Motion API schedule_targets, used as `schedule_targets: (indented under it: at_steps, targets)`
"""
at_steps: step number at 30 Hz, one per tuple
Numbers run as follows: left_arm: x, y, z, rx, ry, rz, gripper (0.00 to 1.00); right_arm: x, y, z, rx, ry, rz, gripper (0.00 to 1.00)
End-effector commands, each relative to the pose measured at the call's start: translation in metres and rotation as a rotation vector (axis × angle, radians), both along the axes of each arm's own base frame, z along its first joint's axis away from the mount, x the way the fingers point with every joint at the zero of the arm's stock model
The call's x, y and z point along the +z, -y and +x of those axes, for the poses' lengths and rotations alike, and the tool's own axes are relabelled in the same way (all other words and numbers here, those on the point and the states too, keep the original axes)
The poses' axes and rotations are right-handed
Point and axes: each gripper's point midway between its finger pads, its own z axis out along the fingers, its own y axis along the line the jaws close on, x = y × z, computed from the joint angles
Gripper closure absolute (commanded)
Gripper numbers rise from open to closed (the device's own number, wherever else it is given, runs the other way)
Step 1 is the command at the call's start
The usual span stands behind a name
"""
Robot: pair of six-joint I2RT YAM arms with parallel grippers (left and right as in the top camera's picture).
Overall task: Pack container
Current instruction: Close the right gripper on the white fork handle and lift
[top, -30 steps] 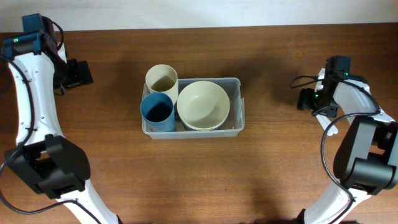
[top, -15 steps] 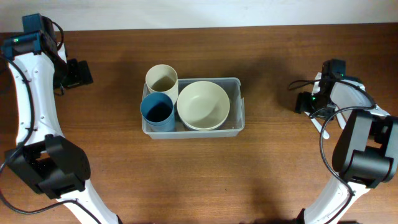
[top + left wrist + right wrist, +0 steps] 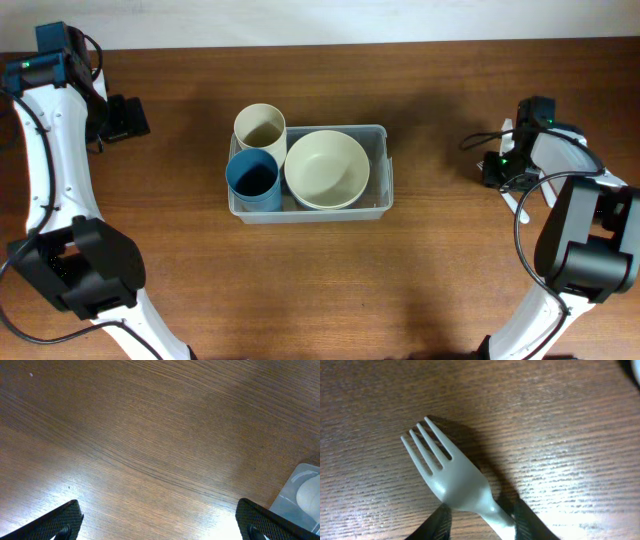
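Observation:
The clear plastic container point(image 3: 385, 165) sits mid-table and holds a cream bowl point(image 3: 327, 168) and a blue cup point(image 3: 252, 178). A cream cup point(image 3: 260, 126) stands at its back left corner. My right gripper point(image 3: 491, 167) is far to the right of it, low over the table. In the right wrist view its fingers point(image 3: 481, 505) are closing around the neck of a white plastic fork point(image 3: 452, 477), tines pointing away. My left gripper point(image 3: 135, 118) is open and empty at the far left point(image 3: 160, 510). A corner of the container point(image 3: 300, 495) shows in the left wrist view.
Bare brown wood lies between the container and both grippers. A white object point(image 3: 526, 205) lies under the right arm near the right edge. The table's back edge meets a pale wall at the top.
My right gripper has moved down slightly. The left arm and the container have not moved.

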Motion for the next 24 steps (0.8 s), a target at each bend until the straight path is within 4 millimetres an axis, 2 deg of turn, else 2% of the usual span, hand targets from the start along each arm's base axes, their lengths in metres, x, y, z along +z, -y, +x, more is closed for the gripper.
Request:
schedule_targets:
  at_steps: [1, 4, 12, 15, 24]
  targets:
    - [0.005, 0.000, 0.003, 0.009, 0.022, -0.007, 0.00, -0.026, 0.004, -0.020, 0.011, -0.081, -0.029, 0.73]
    - [0.005, 0.000, 0.003, 0.009, 0.022, -0.007, 0.00, -0.026, 0.005, -0.015, 0.010, -0.059, -0.034, 0.87]
    - [0.005, 0.000, 0.003, 0.009, 0.022, -0.007, 0.00, -0.026, 0.000, -0.012, -0.023, -0.041, -0.003, 0.91]
    - [0.005, 0.000, 0.003, 0.009, 0.022, -0.007, 0.00, -0.026, -0.003, -0.009, -0.022, -0.030, 0.015, 0.96]
    - [0.005, 0.000, 0.003, 0.009, 0.022, -0.007, 0.00, -0.026, -0.010, -0.005, -0.016, -0.010, 0.059, 0.96]
